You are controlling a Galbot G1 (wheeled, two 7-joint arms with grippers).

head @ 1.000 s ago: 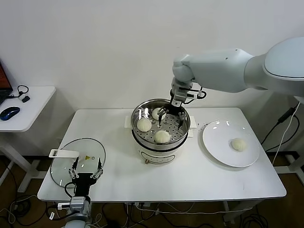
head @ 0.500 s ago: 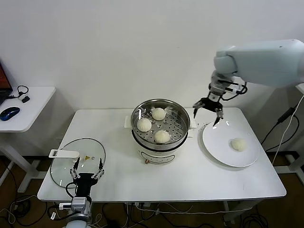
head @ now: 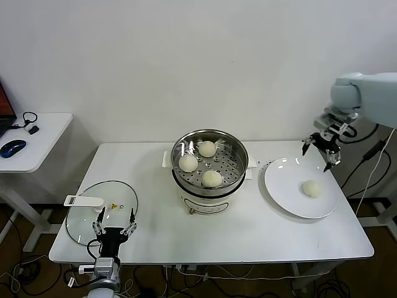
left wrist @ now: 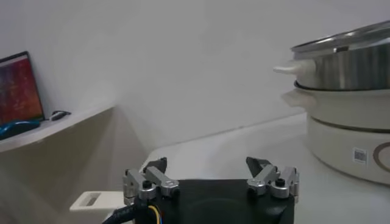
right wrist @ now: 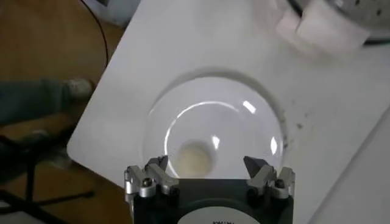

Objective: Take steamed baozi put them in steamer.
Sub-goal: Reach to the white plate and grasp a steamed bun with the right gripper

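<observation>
Three off-white baozi lie in the steel steamer [head: 237, 153] on its white pot base: one at the back [head: 207, 148], one at the left [head: 188, 162], one at the front [head: 212, 178]. A fourth baozi [head: 312, 188] lies on the white plate [head: 282, 183] at the right; in the right wrist view this baozi [right wrist: 193, 158] sits below the open jaws. My right gripper [head: 321, 153] is open and empty, above the plate's far right edge. My left gripper [head: 114, 222] is open and empty at the table's front left, above the glass lid.
A round glass lid [head: 87, 214] with a white handle lies at the table's front left. A side table [head: 43, 139] with a blue mouse [head: 12, 148] stands at the far left. Cables hang off the right side.
My right gripper has left the steamer, empty, and swung right, from over the basket to above the plate's far edge. The third baozi stays in the steamer. The left arm has not moved.
</observation>
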